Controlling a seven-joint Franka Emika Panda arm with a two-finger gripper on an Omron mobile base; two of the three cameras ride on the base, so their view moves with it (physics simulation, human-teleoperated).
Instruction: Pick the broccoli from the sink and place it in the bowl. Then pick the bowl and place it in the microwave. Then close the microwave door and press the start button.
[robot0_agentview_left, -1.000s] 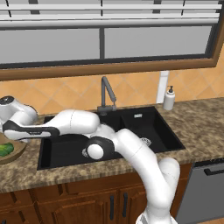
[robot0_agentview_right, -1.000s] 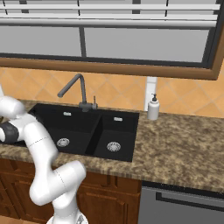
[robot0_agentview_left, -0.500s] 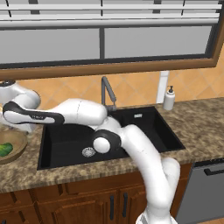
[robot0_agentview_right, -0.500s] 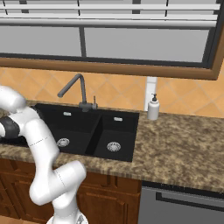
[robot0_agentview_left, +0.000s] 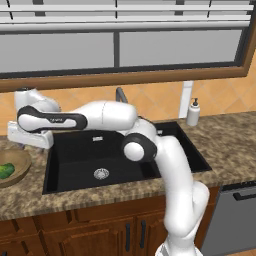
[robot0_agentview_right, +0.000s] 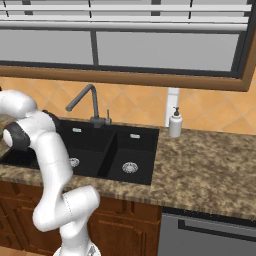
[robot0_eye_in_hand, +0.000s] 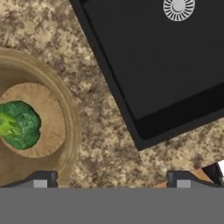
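Broccoli (robot0_eye_in_hand: 18, 124) in bowl (robot0_eye_in_hand: 65, 100) | apparently above left fingertip (robot0_eye_in_hand: 41, 180) | gripper (robot0_eye_in_hand: 111, 179) spread

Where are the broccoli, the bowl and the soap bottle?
broccoli (robot0_eye_in_hand: 18, 124), hand view, middle of its green top.
bowl (robot0_eye_in_hand: 52, 118), hand view, bare wooden floor beside the broccoli.
soap bottle (robot0_agentview_right: 175, 124), right base view, its white body.

Green lumpy broccoli (robot0_eye_in_hand: 18, 124) sits inside the round wooden bowl (robot0_eye_in_hand: 52, 109), left of frame, on the speckled counter just beside the black sink (robot0_eye_in_hand: 162, 65), upper right.
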